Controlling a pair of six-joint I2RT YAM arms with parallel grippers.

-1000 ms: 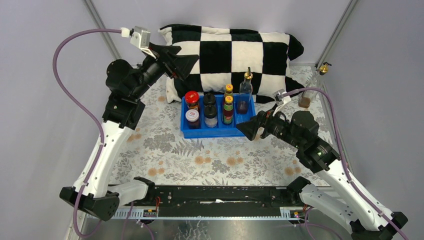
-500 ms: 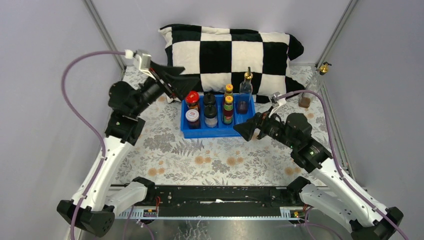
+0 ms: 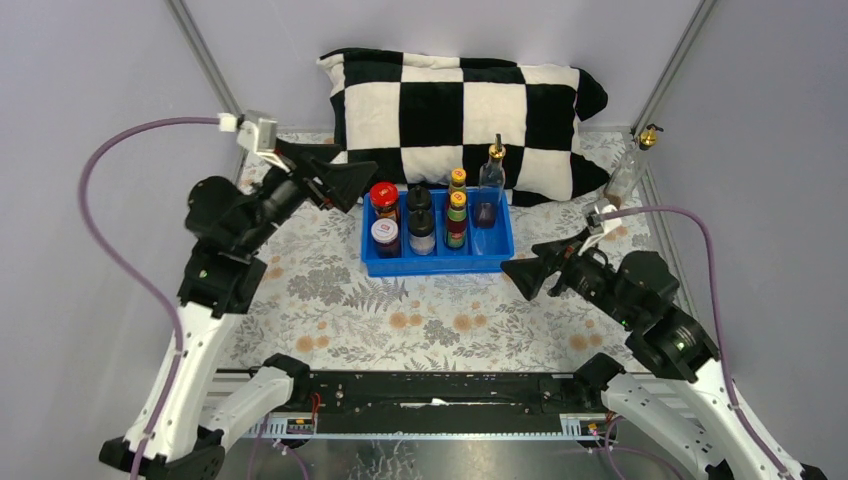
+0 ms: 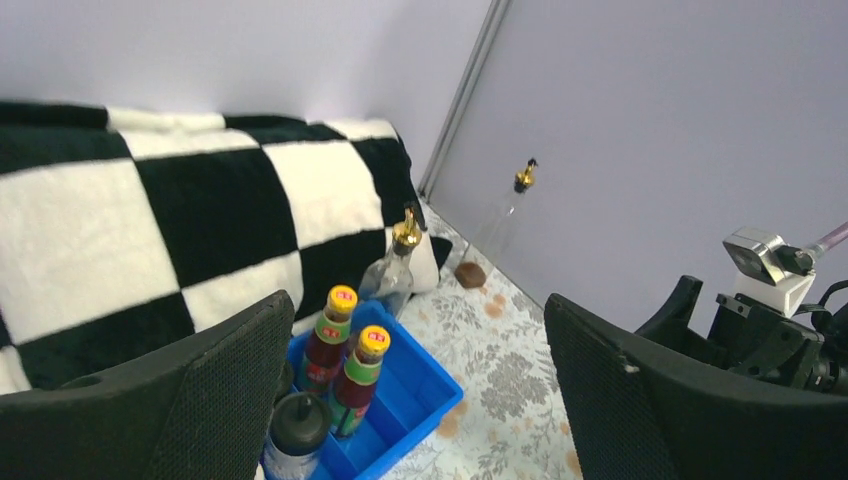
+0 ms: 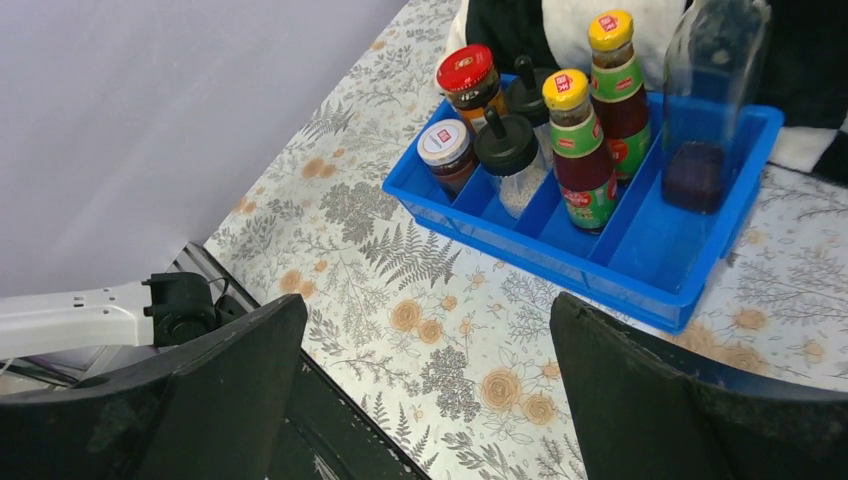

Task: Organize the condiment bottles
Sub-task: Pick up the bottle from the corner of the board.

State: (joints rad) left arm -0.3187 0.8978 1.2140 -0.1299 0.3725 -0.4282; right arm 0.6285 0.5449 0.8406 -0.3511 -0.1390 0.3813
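A blue tray [image 3: 436, 263] holds a red-lidded jar [image 3: 384, 195], a white-lidded jar [image 3: 385, 233], two black-capped jars [image 3: 420, 222], two yellow-capped sauce bottles [image 3: 457, 204] and one gold-spouted glass bottle [image 3: 490, 182]. The second gold-spouted bottle [image 3: 625, 172] stands alone in the far right corner. My left gripper [image 3: 343, 181] is open and empty, raised just left of the tray. My right gripper [image 3: 528, 276] is open and empty, just right of the tray's front corner. The right wrist view shows the tray [image 5: 560, 262] and the glass bottle [image 5: 705, 100] ahead of my right gripper [image 5: 428, 305].
A black-and-white checked pillow [image 3: 460, 105] lies against the back wall right behind the tray. Grey walls with metal posts close in the floral-patterned table [image 3: 400, 320] on the left, right and back. A black rail runs along the near edge.
My left gripper has come down and back towards the near left, beside the tray. My right gripper has drawn back to the right, away from the tray. Both stay open.
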